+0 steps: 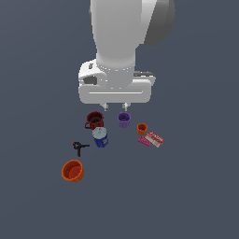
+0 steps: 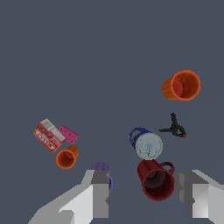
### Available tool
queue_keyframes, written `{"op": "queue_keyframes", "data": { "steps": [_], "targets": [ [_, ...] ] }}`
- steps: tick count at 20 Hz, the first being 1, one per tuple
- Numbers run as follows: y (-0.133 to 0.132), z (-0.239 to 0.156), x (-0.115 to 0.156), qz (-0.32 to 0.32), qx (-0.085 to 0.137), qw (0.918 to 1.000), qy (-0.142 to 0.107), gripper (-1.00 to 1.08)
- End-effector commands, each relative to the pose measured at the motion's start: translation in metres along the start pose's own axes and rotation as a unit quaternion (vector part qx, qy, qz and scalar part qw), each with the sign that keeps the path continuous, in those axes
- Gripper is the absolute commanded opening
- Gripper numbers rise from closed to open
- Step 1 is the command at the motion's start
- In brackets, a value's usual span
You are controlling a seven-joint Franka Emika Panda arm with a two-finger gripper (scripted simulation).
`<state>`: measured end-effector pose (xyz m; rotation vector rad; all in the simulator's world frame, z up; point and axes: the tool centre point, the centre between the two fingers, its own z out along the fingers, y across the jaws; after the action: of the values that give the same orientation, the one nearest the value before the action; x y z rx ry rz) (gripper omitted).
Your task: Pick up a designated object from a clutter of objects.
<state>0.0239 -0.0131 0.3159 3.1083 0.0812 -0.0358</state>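
The big orange cup stands upright, alone on the grey counter toward its near edge in the exterior view, well apart from the gripper. Nearest it is the black clamp, then the blue can, red mug, purple cup, small orange cup and flat box. The gripper hangs spread and empty above the mug and purple cup.

Simulated scene — featureless grey floor, flat-rendered clutter.

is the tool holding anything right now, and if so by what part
Nothing is held. The tool is open with empty space between its fingers, up above the clutter. The large orange cup sits untouched on the surface, apart from the other items.
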Motion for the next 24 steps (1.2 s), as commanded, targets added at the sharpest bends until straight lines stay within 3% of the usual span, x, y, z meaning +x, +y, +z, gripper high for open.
{"op": "queue_keyframes", "data": {
  "steps": [1, 13, 24],
  "targets": [
    [0.005, 0.005, 0.009, -0.007, -0.004, 0.9999, -0.008, 0.28],
    [0.046, 0.052, 0.062, -0.058, -0.036, 0.9955, -0.067, 0.28],
    [0.087, 0.112, 0.099, -0.106, -0.069, 0.9834, -0.130, 0.28]
  ]
}}
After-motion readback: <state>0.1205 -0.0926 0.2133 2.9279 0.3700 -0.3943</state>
